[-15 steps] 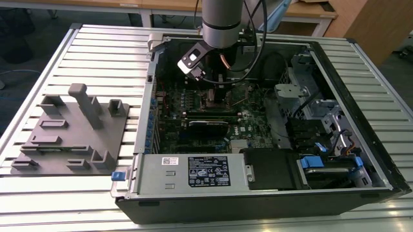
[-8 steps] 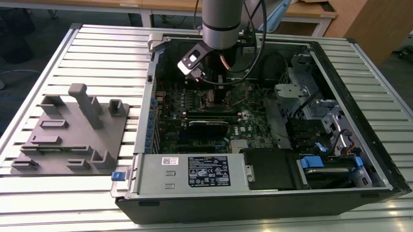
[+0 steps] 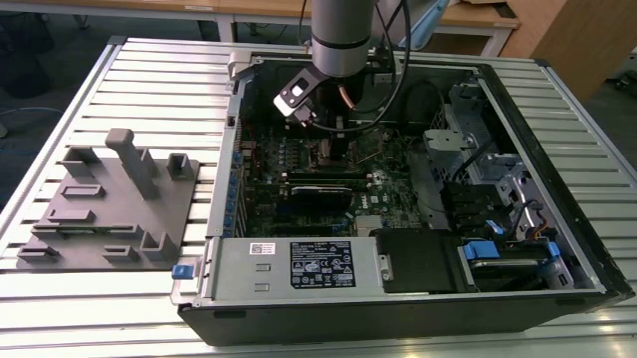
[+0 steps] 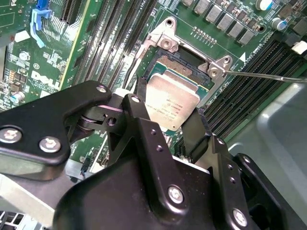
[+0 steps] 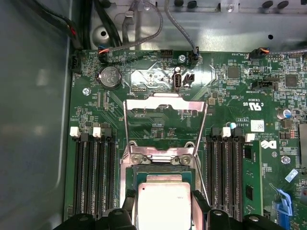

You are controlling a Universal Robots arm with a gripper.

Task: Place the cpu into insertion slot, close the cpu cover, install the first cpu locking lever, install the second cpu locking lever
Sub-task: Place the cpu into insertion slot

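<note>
My gripper (image 4: 168,120) is shut on the cpu (image 4: 171,101), a flat silver-grey square pinched between the two black fingers (image 4: 139,112). The chip sits directly over the insertion slot (image 4: 181,62), whose dark centre and silvery rim show just beyond it; I cannot tell whether it touches the slot. In the first wrist view the cpu (image 5: 163,203) lies between the fingertips, the insertion slot (image 5: 163,170) edges out past it, and the cpu cover (image 5: 165,102) stands swung open behind. A thin wire locking lever (image 4: 268,75) juts out beside the socket. In the exterior view the gripper (image 3: 332,145) reaches down into the open computer case (image 3: 597,246).
Long black memory slots (image 5: 93,177) flank the socket on both sides. Cables (image 5: 144,28) hang along the case's rear wall. A grey fixture plate (image 3: 104,209) with upright pegs lies on the slatted table at the exterior view's left. A silver power supply box (image 3: 298,265) fills the case's near side.
</note>
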